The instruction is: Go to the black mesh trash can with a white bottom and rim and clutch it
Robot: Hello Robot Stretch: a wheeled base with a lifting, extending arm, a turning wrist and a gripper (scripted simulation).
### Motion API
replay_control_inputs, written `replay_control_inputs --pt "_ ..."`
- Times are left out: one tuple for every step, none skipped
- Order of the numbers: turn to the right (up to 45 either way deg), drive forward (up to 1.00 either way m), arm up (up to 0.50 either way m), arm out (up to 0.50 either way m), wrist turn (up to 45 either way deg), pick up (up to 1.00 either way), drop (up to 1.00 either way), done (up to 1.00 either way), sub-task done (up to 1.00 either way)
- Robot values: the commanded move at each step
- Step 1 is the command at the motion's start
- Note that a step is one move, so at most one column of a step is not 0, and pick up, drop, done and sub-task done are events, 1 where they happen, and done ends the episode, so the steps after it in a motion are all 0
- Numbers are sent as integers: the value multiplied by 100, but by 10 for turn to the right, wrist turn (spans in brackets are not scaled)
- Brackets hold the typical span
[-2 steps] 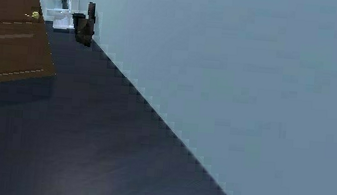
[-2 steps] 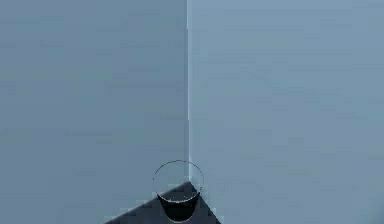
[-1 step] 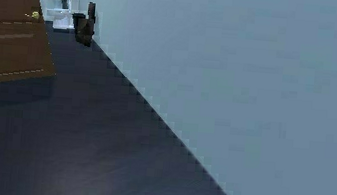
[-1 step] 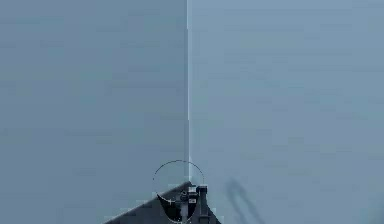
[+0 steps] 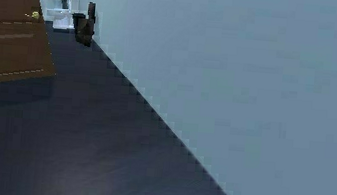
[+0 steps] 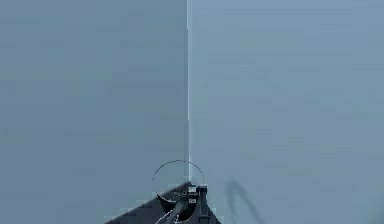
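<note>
Far down the forward view's upper left, a small dark upright thing (image 5: 82,28) stands on the dark floor against the pale wall; its mesh and white rim cannot be made out from here. In the arm side view the arm's end and the gripper (image 6: 182,210) poke up at the bottom edge, just below a wall corner (image 6: 188,100), with a thin wire loop above them. The gripper's far end is hard to make out, so I cannot tell whether it holds anything.
A brown door (image 5: 16,33) stands at the forward view's left. Beyond it is a white toilet (image 5: 61,9). A long pale blue wall (image 5: 238,81) runs along the right, beside a strip of dark floor (image 5: 84,129) leading toward the dark thing.
</note>
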Motion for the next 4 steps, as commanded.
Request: replay_control_inputs --pt "0 0 0 0 450 0 0 0 0" --pt "0 0 0 0 450 0 0 0 0" --pt "0 0 0 0 270 0 0 0 0" --pt "0 0 -30 0 0 0 0 0 0"
